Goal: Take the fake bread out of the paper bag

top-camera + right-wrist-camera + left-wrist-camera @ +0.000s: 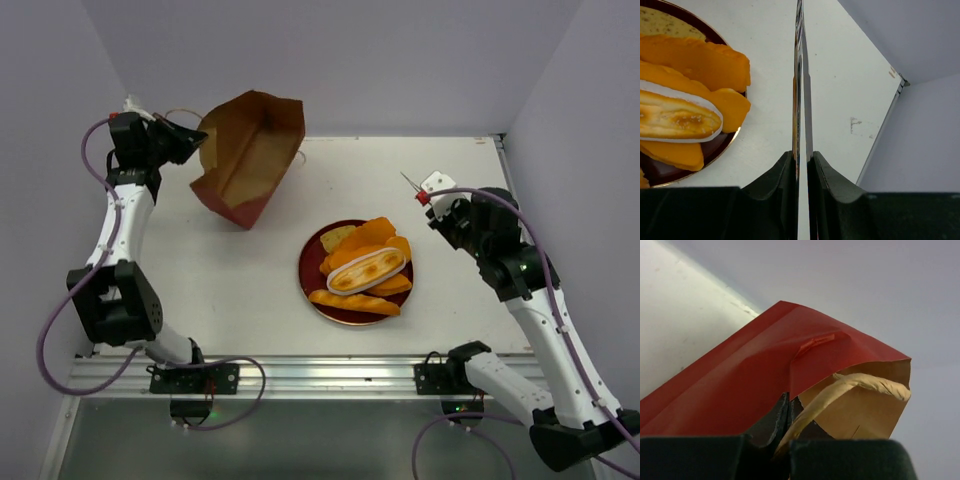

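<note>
The paper bag [248, 158] hangs tilted at the back left, its mouth facing up and right, with only brown paper showing inside. My left gripper [200, 140] is shut on its rim beside the cord handle [860, 382]; the wrist view shows the red outside of the paper bag [740, 375] right at the left gripper [787, 405]. The fake bread [365, 268], orange loaves and a white-edged bun [675, 117], lies piled on the red plate [310, 275]. My right gripper [432, 195] hovers right of the plate, shut on thin metal tweezers [800, 75] with nothing between the blades.
The table's right rim [885, 125] and the grey side wall [920, 150] stand close to the right gripper [802, 160]. A metal rail [320, 375] runs along the near edge by both arm bases.
</note>
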`<action>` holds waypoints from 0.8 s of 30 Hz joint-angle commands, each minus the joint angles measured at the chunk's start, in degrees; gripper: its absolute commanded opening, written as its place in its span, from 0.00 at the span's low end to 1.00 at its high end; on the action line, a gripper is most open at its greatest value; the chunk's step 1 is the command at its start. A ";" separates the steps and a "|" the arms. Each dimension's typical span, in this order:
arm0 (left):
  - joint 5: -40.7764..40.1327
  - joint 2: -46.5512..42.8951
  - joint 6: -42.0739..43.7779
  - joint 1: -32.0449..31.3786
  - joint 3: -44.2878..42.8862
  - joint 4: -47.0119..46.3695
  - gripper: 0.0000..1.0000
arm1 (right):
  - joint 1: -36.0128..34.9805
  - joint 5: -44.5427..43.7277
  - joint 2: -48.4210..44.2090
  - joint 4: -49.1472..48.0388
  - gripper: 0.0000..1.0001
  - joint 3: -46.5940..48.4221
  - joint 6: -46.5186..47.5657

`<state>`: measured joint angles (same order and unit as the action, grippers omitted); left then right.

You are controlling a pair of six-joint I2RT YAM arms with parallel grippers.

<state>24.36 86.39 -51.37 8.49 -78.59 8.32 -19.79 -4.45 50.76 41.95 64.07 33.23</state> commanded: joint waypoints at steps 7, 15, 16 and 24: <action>6.66 17.13 -11.56 6.97 -4.46 -6.38 0.06 | 9.14 7.26 2.14 -5.48 0.08 0.01 -5.54; 7.19 18.38 0.01 7.42 -12.28 -2.08 0.65 | 19.35 17.63 11.81 -7.23 0.06 -0.44 -15.46; 7.19 18.12 1.44 7.50 -12.90 -0.95 0.71 | 19.87 17.72 13.47 -8.37 0.05 -0.35 -16.44; 9.38 14.33 7.87 7.59 -13.61 -1.37 0.79 | 23.31 15.61 19.98 -14.62 0.00 -0.09 -25.75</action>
<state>30.74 103.72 -47.72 15.68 -90.43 6.66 3.05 9.87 69.21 33.34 63.26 13.26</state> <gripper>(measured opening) 0.784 0.235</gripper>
